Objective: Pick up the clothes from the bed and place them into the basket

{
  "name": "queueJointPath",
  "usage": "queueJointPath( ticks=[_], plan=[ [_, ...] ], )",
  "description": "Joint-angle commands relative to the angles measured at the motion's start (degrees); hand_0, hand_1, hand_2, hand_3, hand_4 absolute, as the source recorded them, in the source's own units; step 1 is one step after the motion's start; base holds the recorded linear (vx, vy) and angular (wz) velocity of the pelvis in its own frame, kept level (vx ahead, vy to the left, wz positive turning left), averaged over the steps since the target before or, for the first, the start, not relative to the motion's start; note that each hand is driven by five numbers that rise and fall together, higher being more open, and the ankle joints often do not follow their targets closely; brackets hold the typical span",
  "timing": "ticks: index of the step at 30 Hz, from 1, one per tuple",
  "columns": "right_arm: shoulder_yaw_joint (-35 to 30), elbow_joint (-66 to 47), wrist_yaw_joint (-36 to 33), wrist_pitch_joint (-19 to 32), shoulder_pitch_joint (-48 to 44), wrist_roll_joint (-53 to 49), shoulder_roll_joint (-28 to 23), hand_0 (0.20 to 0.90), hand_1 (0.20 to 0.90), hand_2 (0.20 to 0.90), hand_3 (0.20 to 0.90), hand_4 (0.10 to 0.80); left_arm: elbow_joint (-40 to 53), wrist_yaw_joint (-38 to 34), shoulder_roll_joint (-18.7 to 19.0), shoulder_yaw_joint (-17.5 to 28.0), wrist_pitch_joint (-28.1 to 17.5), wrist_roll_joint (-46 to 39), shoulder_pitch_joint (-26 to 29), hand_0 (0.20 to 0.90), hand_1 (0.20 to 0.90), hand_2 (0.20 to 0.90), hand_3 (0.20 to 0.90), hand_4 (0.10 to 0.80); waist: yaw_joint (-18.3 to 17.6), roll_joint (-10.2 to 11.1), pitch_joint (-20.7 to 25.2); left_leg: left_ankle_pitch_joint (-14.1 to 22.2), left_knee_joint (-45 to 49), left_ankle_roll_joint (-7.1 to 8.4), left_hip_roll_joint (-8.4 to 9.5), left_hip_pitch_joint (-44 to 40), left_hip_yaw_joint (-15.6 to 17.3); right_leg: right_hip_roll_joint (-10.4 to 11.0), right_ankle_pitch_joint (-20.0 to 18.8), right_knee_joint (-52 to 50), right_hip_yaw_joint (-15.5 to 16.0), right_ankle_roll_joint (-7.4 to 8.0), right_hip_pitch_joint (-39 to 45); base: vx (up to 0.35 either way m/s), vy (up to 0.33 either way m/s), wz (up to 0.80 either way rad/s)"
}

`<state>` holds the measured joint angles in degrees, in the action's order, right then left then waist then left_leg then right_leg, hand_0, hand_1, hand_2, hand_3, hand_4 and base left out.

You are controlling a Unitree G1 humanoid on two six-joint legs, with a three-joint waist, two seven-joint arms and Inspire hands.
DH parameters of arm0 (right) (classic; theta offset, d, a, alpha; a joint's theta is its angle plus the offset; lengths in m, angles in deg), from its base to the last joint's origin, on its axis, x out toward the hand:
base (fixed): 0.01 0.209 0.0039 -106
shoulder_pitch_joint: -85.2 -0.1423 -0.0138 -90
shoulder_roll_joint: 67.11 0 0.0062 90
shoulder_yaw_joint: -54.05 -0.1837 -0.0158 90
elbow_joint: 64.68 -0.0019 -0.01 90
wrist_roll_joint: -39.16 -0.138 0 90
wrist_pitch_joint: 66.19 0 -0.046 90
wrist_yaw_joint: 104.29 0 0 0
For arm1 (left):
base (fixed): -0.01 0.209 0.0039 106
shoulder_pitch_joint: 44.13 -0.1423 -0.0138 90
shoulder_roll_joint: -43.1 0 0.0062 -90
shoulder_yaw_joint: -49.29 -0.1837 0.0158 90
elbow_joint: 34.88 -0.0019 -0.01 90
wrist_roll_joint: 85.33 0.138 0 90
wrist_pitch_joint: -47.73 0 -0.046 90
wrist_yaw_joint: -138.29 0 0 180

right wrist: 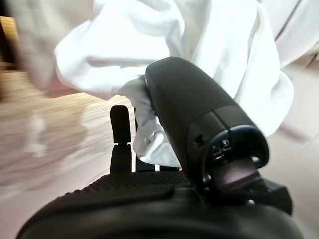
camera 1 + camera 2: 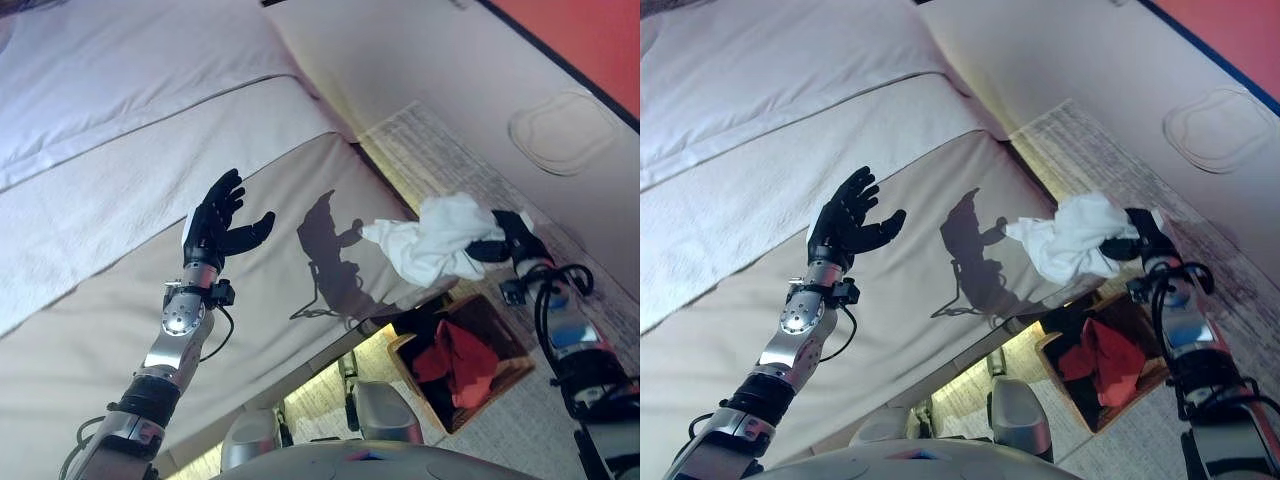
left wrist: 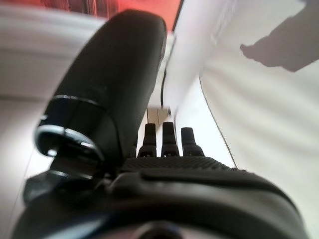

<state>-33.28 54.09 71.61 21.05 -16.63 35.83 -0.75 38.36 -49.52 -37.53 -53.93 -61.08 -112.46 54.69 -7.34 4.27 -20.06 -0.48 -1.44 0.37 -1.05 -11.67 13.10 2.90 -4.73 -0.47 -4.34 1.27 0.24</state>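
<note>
My right hand [image 2: 505,243] is shut on a white garment [image 2: 432,238], which hangs in the air past the bed's edge, above and a little to the left of the basket [image 2: 510,385]. In the right wrist view the white garment [image 1: 199,45] is pinched between thumb and fingers [image 1: 118,129]. The brown basket sits on the floor beside the bed and holds a red garment [image 2: 462,362]. My left hand [image 2: 218,226] is raised over the bed [image 2: 120,180], open, with nothing in it.
The bed has white sheets and a beige cover, with a lit gap under its edge. A woven rug [image 2: 440,160] lies on the floor beside the bed. A pale round object [image 2: 562,130] sits on the floor at the far right.
</note>
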Motion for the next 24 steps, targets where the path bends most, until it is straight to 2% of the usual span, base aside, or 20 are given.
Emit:
queueJointPath(
  ticks=[1,5,11,17,19,24],
  plan=[
    [-3.45,-1.54,-0.58,6.35,0.73,-2.07,-5.40,0.300,0.300,0.300,0.200,0.100,-0.63,2.78,-2.04,0.46,-3.74,-1.73,-0.59,0.900,0.900,0.900,0.900,0.800,-2.33,-1.76,7.37,6.57,4.92,-0.12,-3.76,5.20,-0.04,2.47,2.34,-4.79,-0.68,4.35,-2.99,-0.011,0.003,-0.38],
    [-5.47,0.89,0.18,6.25,3.72,-2.82,-5.39,0.300,0.300,0.300,0.200,0.100,-0.72,3.61,-2.81,0.55,-3.07,-2.13,-0.74,0.900,0.900,0.900,0.900,0.800,-4.52,-2.36,7.72,7.56,5.57,-0.08,-4.12,4.41,2.56,2.27,1.74,-4.38,-2.33,4.53,-3.57,-0.002,-0.011,-0.28],
    [-5.99,6.29,-0.71,6.31,4.01,-3.20,-5.14,0.300,0.300,0.300,0.200,0.100,-0.99,3.77,-3.61,-0.61,-2.43,-1.78,0.71,0.900,0.900,0.900,0.900,0.800,-6.44,-3.79,7.28,8.82,6.64,0.06,-4.36,4.28,4.23,2.06,1.62,-4.73,-3.62,4.65,-4.83,-0.047,-0.036,-0.21],
    [-4.33,14.00,-2.26,5.19,0.81,-0.48,-6.41,0.300,0.300,0.300,0.200,0.100,-1.08,2.93,-4.60,-2.79,-2.81,-2.31,2.74,0.900,0.900,0.900,0.900,0.800,-6.93,-6.10,5.88,9.25,7.25,0.32,-4.01,4.75,4.68,2.27,1.68,-4.59,-3.54,4.46,-5.76,-0.091,-0.012,-0.18],
    [-2.79,18.04,-3.08,4.31,-2.69,0.68,-7.33,0.300,0.300,0.300,0.200,0.100,-1.69,2.52,-5.32,-4.08,-3.12,-2.79,4.04,0.900,0.900,0.900,0.900,0.800,-7.15,-7.55,4.93,9.41,7.76,0.51,-3.78,5.09,4.90,2.52,1.87,-5.19,-2.99,4.35,-6.65,-0.106,0.021,-0.06],
    [-0.29,23.07,-4.51,3.86,-7.82,2.56,-8.01,0.300,0.300,0.300,0.200,0.100,-1.56,1.66,-6.03,-6.01,-4.05,-3.03,5.73,0.900,0.900,0.900,0.900,0.800,-6.99,-9.91,3.17,8.80,7.29,0.47,-2.65,6.14,3.81,2.87,1.79,-5.09,-2.91,4.25,-7.20,-0.089,0.036,-0.06]
  ],
)
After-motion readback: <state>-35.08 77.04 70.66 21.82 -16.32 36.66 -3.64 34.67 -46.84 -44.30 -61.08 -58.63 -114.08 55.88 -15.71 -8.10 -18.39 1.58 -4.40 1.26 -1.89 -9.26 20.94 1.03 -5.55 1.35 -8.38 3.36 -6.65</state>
